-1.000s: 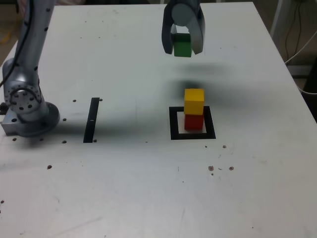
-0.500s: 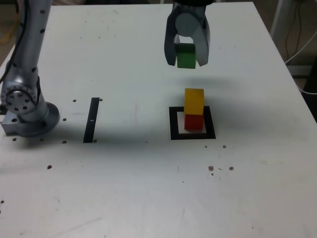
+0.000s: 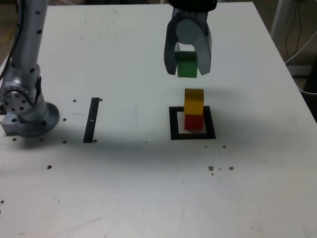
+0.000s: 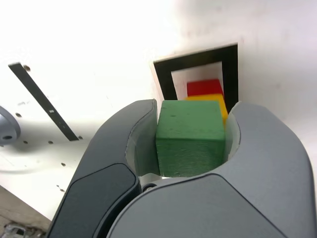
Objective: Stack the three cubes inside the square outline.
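Now the grey two-fingered gripper (image 3: 187,67) hangs in the air over the white tabletop (image 3: 148,173), jaws clamped on the small solid green cube (image 3: 187,65), one curved finger pressed to each side of it. The wrist view shows that grip plainly: the green cube (image 4: 190,136) sits snug between the two fingers, its top face level.

Below it, in the exterior view, the yellow cube (image 3: 194,101) sits on top of the red cube (image 3: 194,122), and that two-block tower stands inside the thick black square outline (image 3: 174,124) with the white centre. The green cube is up off the tower, clear air showing between it and the yellow one, and it sits a touch toward the exterior view's left of the stack. From the wrist, the yellow cube (image 4: 222,105) and red cube (image 4: 203,87) peek out just past the green block's edge, framed by the square outline (image 4: 163,79).

Over on the exterior view's left, the thin black strip (image 3: 91,120) lies flat, well apart from the square, and the arm's silver base (image 3: 25,106) stands beyond it near the table edge.
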Controlling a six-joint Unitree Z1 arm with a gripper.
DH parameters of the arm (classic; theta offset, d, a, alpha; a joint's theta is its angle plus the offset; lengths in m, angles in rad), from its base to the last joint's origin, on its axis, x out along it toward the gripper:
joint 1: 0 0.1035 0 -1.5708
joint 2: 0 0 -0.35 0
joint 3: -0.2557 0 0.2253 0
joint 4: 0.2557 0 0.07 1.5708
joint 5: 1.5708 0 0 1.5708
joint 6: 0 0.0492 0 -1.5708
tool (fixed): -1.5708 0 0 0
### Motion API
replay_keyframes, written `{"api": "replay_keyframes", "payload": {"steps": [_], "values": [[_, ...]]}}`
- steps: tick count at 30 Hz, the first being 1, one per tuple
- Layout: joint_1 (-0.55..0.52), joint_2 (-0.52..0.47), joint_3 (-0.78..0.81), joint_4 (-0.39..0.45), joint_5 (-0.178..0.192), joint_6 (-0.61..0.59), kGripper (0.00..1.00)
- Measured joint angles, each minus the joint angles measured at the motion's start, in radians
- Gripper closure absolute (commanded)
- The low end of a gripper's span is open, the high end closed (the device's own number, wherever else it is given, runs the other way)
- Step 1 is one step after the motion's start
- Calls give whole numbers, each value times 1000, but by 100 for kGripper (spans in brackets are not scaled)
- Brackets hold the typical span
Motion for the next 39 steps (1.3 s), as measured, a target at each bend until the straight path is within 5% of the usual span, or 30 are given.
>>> {"api": "replay_keyframes", "payload": {"steps": [35,39], "values": [[-99,43,37,-64,-34,-86,61],[-99,48,38,-72,-34,-83,43]]}}
